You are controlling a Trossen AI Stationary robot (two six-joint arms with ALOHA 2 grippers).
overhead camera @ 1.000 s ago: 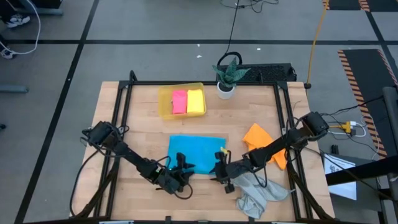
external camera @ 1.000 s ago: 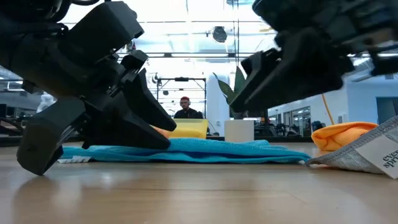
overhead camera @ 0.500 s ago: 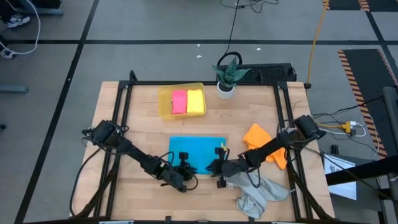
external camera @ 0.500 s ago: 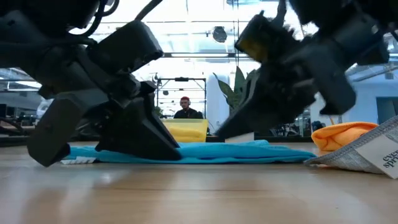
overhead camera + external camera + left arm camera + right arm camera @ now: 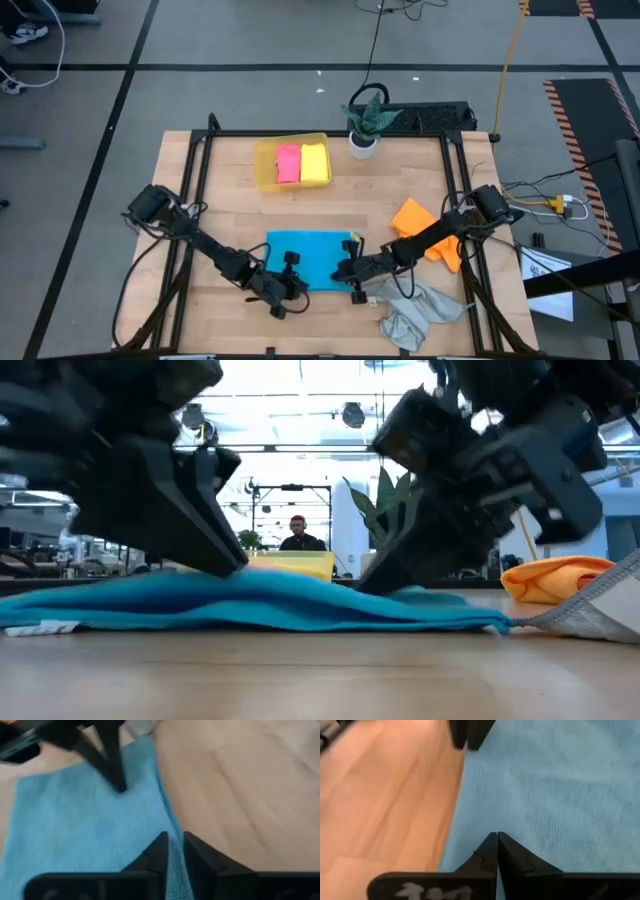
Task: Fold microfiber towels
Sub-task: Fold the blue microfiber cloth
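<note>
I pinch the blue towel's (image 5: 305,258) near edge in the right end effector, clamped shut, with the left slightly open and empty, ready to lift and fold it away.

Two thin black arms made of jointed links, with loose black cables looping near their bases. The left gripper (image 5: 173,851) and the right gripper (image 5: 497,851) each have matte black fingers tapering to narrow wedge tips.

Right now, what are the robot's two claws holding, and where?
The right end effector pinches the blue towel at its near edge; the left holds nothing.
</note>
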